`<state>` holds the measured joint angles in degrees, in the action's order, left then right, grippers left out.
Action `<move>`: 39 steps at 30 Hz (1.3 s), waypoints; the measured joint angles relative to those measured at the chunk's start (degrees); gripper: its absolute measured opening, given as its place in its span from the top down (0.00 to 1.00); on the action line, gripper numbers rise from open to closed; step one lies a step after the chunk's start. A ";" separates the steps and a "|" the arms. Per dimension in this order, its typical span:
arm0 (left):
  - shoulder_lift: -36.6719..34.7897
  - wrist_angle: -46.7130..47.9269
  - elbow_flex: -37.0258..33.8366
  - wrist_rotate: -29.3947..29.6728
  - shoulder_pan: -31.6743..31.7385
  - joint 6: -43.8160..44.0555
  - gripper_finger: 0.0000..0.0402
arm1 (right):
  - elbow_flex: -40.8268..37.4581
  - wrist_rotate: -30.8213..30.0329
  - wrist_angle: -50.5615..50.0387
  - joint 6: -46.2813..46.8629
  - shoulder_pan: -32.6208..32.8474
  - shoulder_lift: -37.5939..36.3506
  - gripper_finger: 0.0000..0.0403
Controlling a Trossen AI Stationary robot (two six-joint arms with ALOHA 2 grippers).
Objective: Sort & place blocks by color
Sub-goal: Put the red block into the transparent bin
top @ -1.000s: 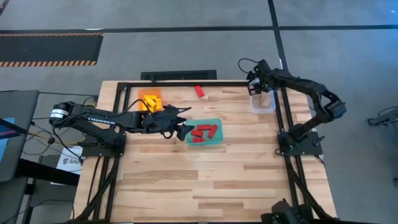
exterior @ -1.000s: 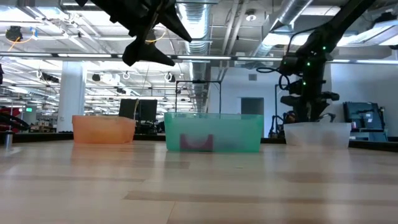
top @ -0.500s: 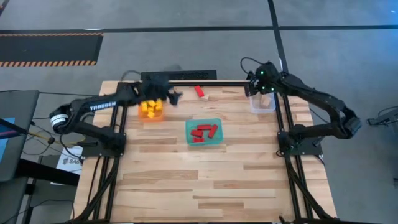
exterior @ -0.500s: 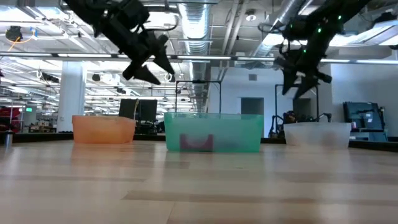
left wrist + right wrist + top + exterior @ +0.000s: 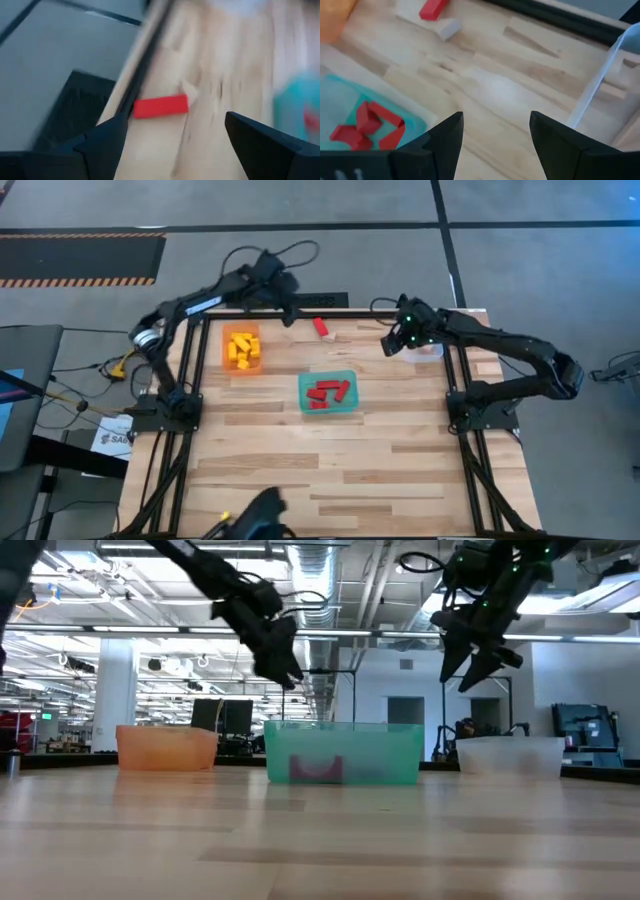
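Observation:
A loose red bar [image 5: 321, 327] lies flat on the table near the far edge, also seen as the red bar [image 5: 160, 106] in the left wrist view. A small pale wood block [image 5: 449, 28] lies beside it. My left gripper [image 5: 287, 312] hovers open just left of the bar, high above the table [image 5: 280, 665]. My right gripper [image 5: 390, 345] hangs open in the air [image 5: 475, 665], left of the clear tray [image 5: 615, 60]. Yellow blocks [image 5: 241, 348] lie in the orange tray and red blocks [image 5: 326, 392] in the teal tray.
The orange tray [image 5: 165, 748], the teal tray [image 5: 343, 752] and the clear tray [image 5: 508, 755] stand in a row across the far half of the table. Pale wood pieces [image 5: 612, 91] lie in the clear tray. A black frame rail [image 5: 290, 313] runs along the far edge. The near half of the table is bare wood.
My left gripper has swung from beside the teal tray, past the orange tray, toward the far edge and now hovers near the loose red bar. My right gripper has risen from the clear tray and moved toward the table's left. No block has moved.

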<state>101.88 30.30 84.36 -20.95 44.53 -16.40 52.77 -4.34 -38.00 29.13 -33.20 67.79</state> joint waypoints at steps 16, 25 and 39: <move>27.52 13.55 27.19 12.48 -6.63 -48.25 0.20 | 0.00 -0.06 -6.33 8.13 11.01 0.00 0.38; 28.82 14.93 26.66 9.37 -5.82 -51.93 0.20 | 0.00 0.01 -7.17 10.13 14.51 0.00 0.38; 33.60 15.96 26.55 6.50 -5.77 -50.73 0.20 | -0.02 2.95 -6.36 11.12 14.48 0.00 0.38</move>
<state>135.48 46.26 110.91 -14.45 38.77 -67.12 52.75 -1.40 -44.36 40.25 -18.72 67.79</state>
